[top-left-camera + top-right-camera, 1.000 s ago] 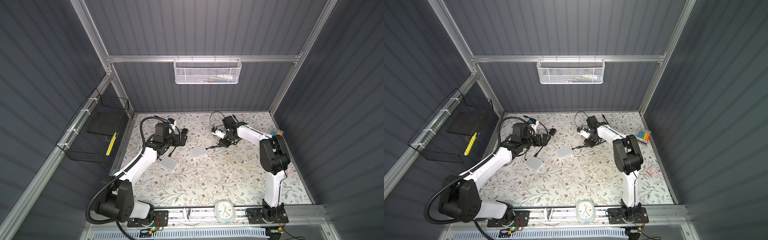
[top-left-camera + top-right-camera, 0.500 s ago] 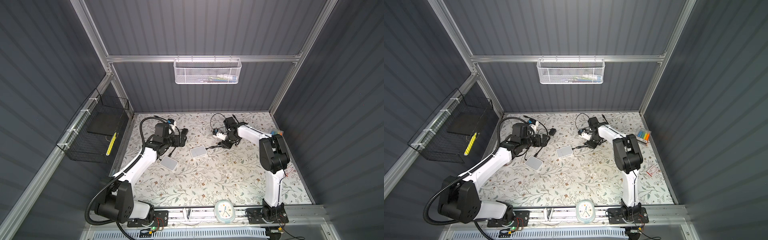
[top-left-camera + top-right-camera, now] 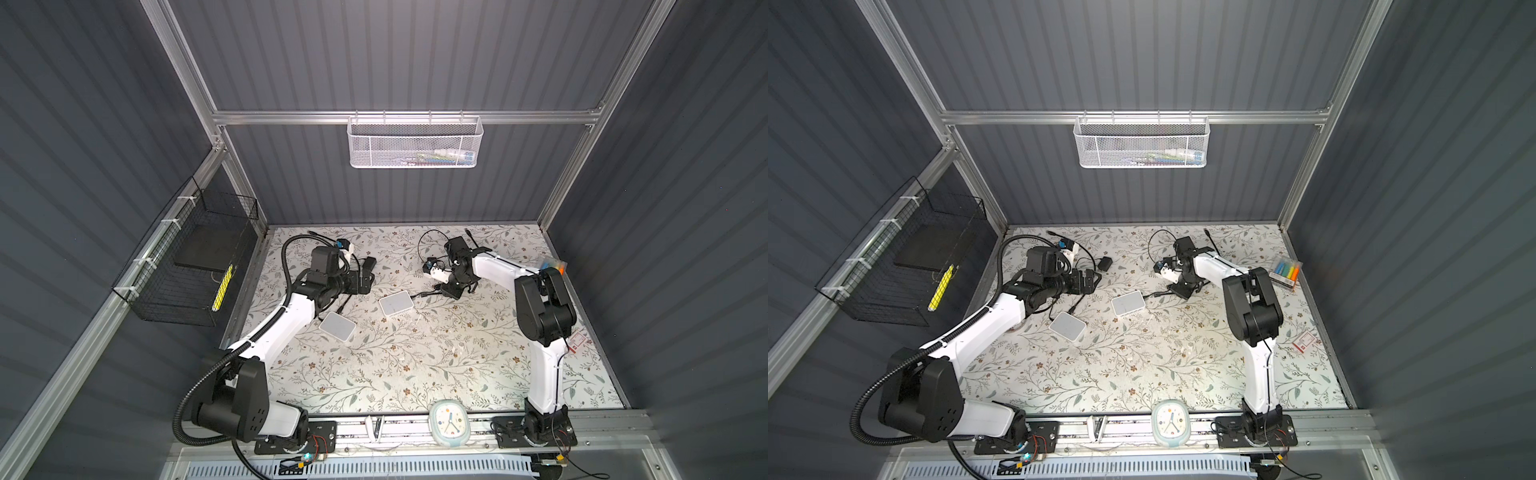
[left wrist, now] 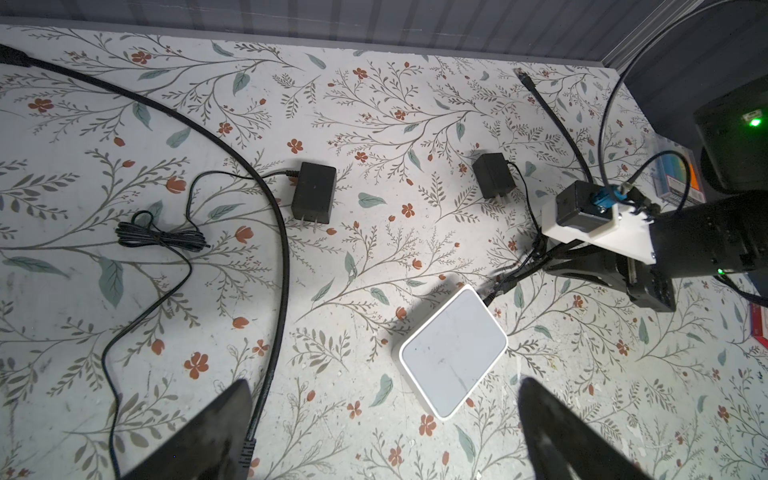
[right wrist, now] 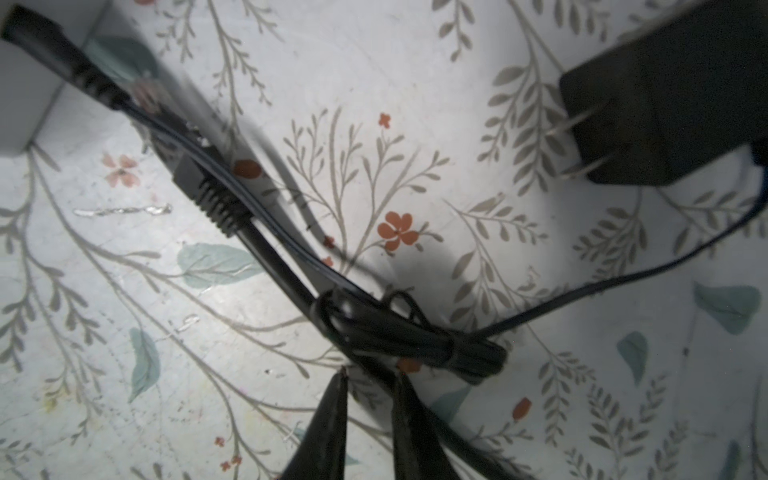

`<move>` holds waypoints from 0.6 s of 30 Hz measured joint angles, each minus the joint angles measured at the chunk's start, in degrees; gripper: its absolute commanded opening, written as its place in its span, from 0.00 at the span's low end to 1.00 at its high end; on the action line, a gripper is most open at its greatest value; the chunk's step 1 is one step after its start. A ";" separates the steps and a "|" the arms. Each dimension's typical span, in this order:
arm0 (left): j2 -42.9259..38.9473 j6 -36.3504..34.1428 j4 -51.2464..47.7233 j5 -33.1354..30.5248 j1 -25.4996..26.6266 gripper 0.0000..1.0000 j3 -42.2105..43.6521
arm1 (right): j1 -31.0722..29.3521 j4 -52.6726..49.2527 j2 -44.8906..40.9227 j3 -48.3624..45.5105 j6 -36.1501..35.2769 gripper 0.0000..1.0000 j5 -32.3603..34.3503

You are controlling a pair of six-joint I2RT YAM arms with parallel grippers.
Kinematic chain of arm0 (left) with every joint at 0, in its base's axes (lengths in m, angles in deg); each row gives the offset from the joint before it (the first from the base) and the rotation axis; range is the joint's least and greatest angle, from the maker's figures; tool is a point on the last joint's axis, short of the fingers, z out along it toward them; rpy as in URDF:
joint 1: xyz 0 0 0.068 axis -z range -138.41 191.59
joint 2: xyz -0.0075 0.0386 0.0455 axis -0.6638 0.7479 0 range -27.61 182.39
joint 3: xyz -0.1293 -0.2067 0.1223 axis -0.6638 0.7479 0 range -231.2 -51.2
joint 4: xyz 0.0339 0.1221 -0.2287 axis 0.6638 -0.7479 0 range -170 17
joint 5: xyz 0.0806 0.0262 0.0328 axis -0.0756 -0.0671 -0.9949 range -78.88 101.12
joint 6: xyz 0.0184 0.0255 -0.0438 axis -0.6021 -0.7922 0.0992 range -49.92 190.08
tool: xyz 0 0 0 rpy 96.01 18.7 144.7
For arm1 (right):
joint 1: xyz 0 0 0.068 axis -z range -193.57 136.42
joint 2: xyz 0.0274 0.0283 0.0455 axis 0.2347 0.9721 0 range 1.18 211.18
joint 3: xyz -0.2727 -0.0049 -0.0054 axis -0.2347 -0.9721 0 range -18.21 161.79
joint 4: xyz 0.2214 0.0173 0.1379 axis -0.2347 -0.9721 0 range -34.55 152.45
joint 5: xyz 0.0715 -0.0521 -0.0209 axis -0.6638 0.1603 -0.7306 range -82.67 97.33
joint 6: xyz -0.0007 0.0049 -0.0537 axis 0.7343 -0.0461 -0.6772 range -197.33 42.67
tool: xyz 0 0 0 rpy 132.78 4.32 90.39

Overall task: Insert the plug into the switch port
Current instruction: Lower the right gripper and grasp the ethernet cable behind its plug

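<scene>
— Right gripper (image 5: pixel 370 374) has drawn its jaws closer over the last second, and the left arm hasn't shifted. What's the worry?
— Start with the switch (image 3: pixel 395 304): nothing holds it. Left gripper (image 4: pixel 382 382) hangs near it, jaws spread wide and touching nothing, so a push could slide it.
— And the plug (image 5: pixel 208 195)?
— It lies on the worktop (image 3: pixel 415 365) just beside the switch's edge and looks unseated. Right jaws straddle its cable (image 5: pixel 274 258) well behind the boot, nearly together; whether they pinch it yet, I cannot tell. Gripped there, the plug may droop and miss the port. That tied cord bundle (image 5: pixel 415 336) just past the tips could snag.
— Any writing?
— None legible: clock (image 3: pixel 449 424) numerals, red-and-white card (image 3: pixel 1304 341) and marker pack (image 3: pixel 1285 272) are all too small.
</scene>
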 measured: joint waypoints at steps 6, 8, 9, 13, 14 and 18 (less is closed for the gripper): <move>-0.35 -0.15 -0.02 0.20 0.00 1.00 0.02 | -1.92 -0.26 -2.12 -2.99 0.07 0.18 0.26; -0.94 -0.17 0.00 0.20 0.00 1.00 0.15 | -2.67 -1.20 -4.02 -5.49 0.48 0.17 0.28; -1.22 -0.17 0.07 0.20 0.00 1.00 0.26 | -2.99 -1.92 -5.09 -7.06 0.79 0.17 0.28; -1.86 -0.15 0.66 0.44 0.00 1.00 1.29 | -3.96 -6.10 -9.38 -12.70 2.49 0.16 0.57; -1.84 -0.15 0.70 0.66 0.00 1.00 1.57 | -3.98 -7.10 -10.47 -13.77 2.97 0.18 0.70; -1.77 -0.11 0.72 1.51 0.00 1.00 2.08 | -3.89 -8.26 -14.29 -17.33 4.11 0.28 2.71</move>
